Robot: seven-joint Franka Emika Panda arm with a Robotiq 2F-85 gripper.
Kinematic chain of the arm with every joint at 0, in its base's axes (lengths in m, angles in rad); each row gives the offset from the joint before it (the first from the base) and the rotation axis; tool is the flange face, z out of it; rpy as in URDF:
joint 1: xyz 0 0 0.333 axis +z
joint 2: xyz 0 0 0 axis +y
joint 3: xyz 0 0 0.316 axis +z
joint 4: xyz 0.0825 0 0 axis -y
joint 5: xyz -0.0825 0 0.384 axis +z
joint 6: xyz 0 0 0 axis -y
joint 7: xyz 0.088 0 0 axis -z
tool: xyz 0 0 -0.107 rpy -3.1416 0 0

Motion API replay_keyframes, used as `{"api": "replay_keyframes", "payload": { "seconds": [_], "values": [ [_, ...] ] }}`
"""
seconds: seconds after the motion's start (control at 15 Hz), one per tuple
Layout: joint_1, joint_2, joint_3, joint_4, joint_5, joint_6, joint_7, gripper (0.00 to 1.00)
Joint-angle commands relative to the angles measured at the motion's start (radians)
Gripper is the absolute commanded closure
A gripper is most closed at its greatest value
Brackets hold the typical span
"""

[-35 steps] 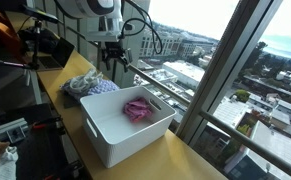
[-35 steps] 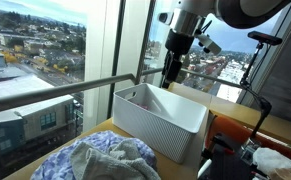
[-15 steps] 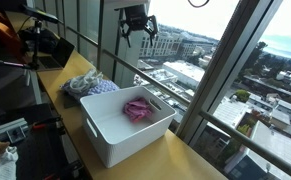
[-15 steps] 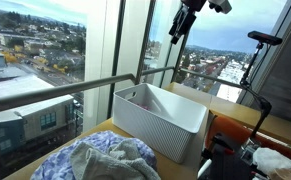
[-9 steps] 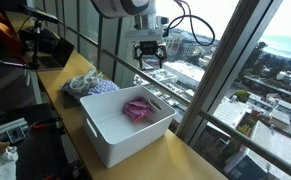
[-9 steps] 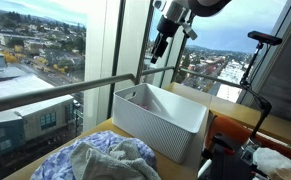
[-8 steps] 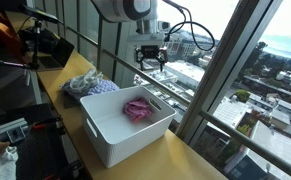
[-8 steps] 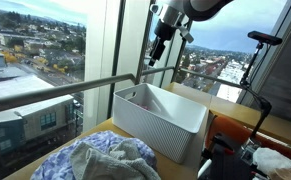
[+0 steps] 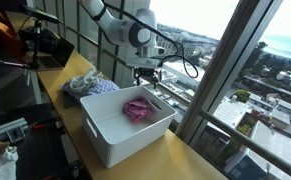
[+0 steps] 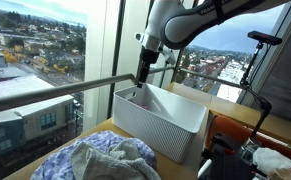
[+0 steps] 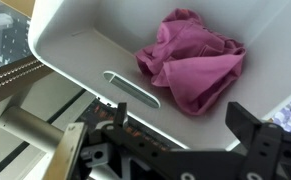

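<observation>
Wrist view, from left to right: the white bin shows its handle slot, then the pink cloth lies crumpled on the bin's floor. The gripper hangs over the slotted end wall, its 2 fingers spread wide, holding nothing. In an exterior view, a heap of clothes lies on the table beside the bin. The gripper seems just clear of the rim, though I cannot be sure.
</observation>
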Motion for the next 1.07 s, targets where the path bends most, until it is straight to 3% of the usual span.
{"api": "replay_keyframes", "payload": {
  "seconds": [0.0, 0.4, 0.93, 1.0],
  "values": [
    [0.015, 0.080, -0.018, 0.056, -0.006, -0.028, 0.068, 0.00],
    [0.024, 0.198, -0.028, 0.090, -0.002, -0.019, 0.149, 0.00],
    [0.014, 0.383, -0.019, 0.228, 0.021, -0.037, 0.157, 0.00],
    [0.010, 0.401, -0.018, 0.240, 0.023, -0.038, 0.153, 0.18]
  ]
}}
